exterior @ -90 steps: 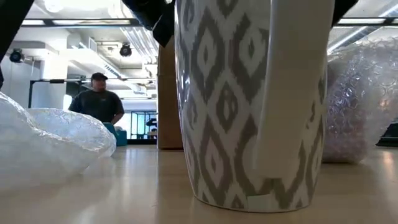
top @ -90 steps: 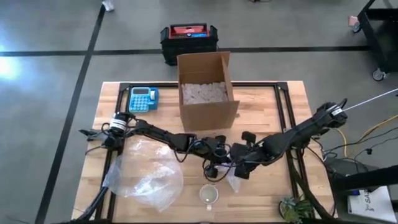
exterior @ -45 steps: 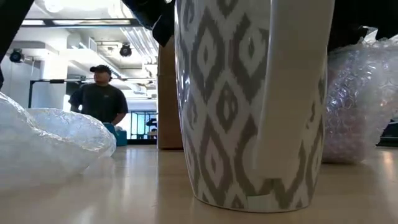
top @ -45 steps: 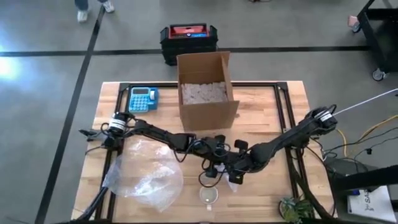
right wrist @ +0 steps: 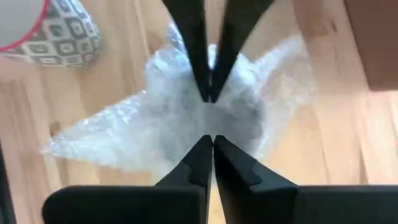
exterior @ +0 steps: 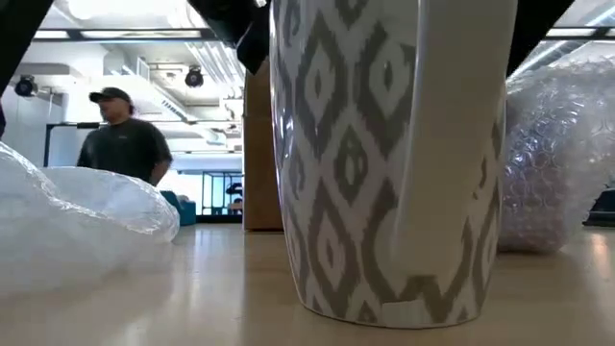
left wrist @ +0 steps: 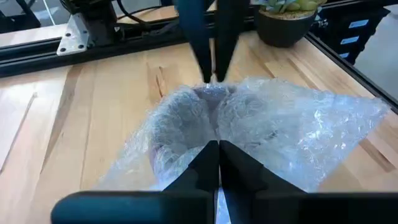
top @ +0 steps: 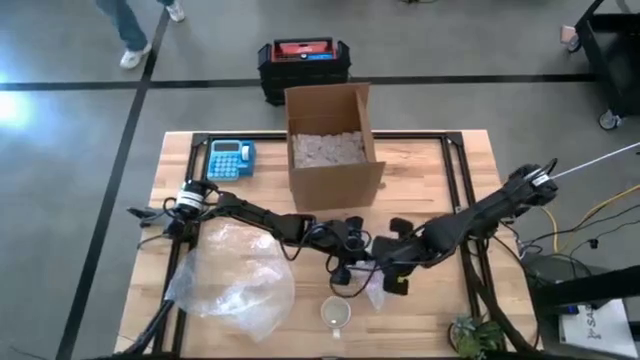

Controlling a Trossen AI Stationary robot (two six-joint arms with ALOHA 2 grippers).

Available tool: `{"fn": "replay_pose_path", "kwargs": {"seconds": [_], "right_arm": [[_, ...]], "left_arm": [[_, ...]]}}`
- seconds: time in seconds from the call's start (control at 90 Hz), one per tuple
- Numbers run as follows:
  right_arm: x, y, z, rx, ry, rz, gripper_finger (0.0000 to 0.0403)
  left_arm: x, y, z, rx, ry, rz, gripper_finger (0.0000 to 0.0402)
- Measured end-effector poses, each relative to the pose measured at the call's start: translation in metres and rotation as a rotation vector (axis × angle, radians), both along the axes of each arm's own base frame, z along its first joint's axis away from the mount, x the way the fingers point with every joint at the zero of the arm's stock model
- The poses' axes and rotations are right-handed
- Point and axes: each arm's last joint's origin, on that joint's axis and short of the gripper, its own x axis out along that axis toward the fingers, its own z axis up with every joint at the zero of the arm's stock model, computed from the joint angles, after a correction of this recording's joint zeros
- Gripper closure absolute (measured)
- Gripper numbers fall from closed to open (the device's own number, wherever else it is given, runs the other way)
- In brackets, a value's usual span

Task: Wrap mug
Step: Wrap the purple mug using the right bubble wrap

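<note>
1. Two grippers are over a small object wrapped in bubble wrap (top: 373, 288) near the front middle of the table (top: 440, 170), each pinching it from an opposite side.
2. The left gripper (left wrist: 217, 155) has its fingers pressed together on the wrap's edge; in its wrist view the crumpled wrap bunches up right at the tips.
3. The right gripper (right wrist: 211, 146) is likewise clamped on the same wrapped object, its tips clearly apart from those of the other arm.
4. The mug (top: 337, 314) stands upright on the table, just in front of the wrapped object and apart from both grippers; it is white with a grey diamond pattern, and its handle (exterior: 452, 154) faces the low camera.
5. A larger heap of clear plastic wrap (top: 232, 278) lies on the left part of the table, beside the left arm.
6. An open cardboard box (top: 331, 145) sits at the back middle, with a blue calculator (top: 230, 158) to its left.
7. A small potted plant (top: 475, 337) stands at the front right corner.
8. A person (exterior: 120, 139) in a dark shirt and cap shows in the room beyond.
</note>
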Motion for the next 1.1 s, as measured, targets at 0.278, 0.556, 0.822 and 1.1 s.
{"fn": "replay_pose_path", "kwargs": {"seconds": [0.278,0.556,0.822,1.1], "right_arm": [[-0.001,0.018,-0.027,-0.039,0.02,0.056,0.04],[0.008,0.005,-0.046,-0.116,0.058,0.043,0.04],[0.015,-0.016,-0.079,-0.122,0.121,0.008,0.0401],[0.022,-0.022,-0.087,-0.119,0.127,-0.004,0.0401]], "left_arm": [[0.0,0.0,0.0,0.001,0.0,0.0,0.0402],[0.0,0.0,0.001,-0.001,-0.006,-0.002,0.0402],[0.0,0.0,0.001,-0.001,-0.01,-0.002,0.0402],[0.0,0.0,0.001,-0.005,-0.011,-0.009,0.0402]]}}
